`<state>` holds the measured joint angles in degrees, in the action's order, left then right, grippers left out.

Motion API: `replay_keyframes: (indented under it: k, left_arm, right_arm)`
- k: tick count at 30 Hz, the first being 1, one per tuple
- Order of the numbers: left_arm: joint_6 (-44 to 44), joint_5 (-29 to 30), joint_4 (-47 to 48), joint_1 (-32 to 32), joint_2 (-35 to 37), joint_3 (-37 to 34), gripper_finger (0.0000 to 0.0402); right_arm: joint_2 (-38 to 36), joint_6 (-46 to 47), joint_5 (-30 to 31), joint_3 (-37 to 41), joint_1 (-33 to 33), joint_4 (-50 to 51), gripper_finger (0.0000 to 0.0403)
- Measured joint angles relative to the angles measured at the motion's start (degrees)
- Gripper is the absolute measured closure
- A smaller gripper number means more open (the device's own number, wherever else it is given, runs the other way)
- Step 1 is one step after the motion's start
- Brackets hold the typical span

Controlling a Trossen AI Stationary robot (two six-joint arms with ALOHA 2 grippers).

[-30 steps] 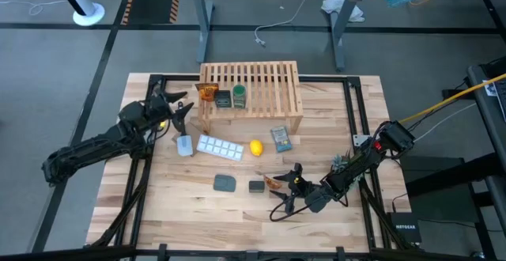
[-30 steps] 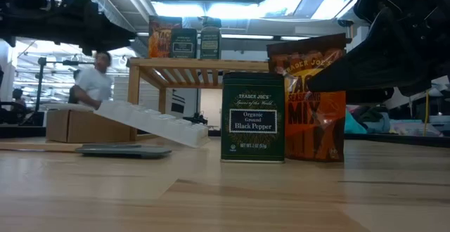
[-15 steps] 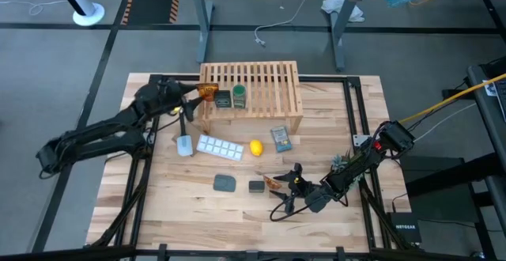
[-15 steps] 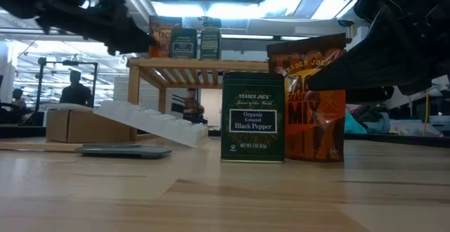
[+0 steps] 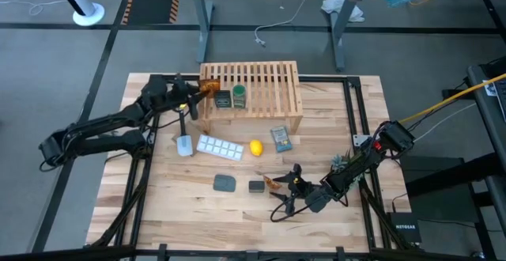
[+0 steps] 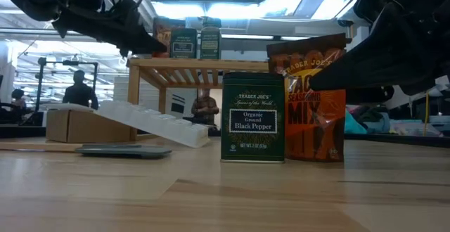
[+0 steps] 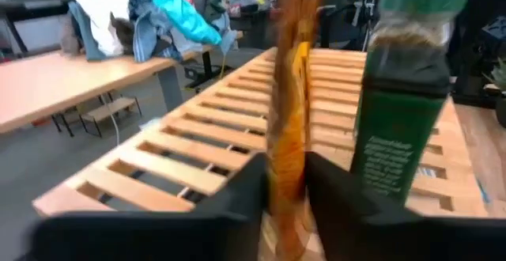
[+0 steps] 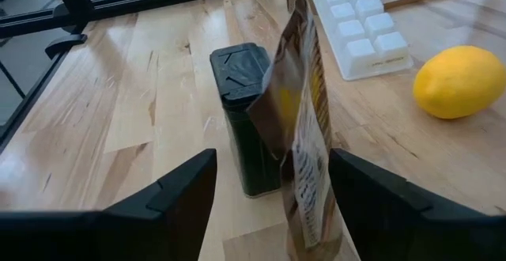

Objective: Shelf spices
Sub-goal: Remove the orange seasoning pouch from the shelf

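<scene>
Fingers of the left gripper are closed on an orange-brown packet atop the shelf. A second packet is straddled by the partly open right gripper.

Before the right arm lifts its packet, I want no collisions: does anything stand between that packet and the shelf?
Yes. Between the orange-brown packet at the right gripper and the shelf lie a lemon, a white tray and a blue-grey packet. A dark box stands beside the packet.
</scene>
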<state>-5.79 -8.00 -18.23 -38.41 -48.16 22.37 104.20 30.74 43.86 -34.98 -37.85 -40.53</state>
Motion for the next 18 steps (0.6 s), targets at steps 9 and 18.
replay_keyframes:
  k: [9,18]
  left_arm:
    - [-2.23,1.57,1.24,0.00,8.70,0.02,0.0382]
    - [-3.62,5.06,21.36,0.00,26.43,0.02,0.0387]
  right_arm:
    - [0.00,0.02,-0.59,0.00,0.00,-0.13,0.0152]
    - [0.00,0.02,-0.61,0.00,0.00,-0.59,0.0152]
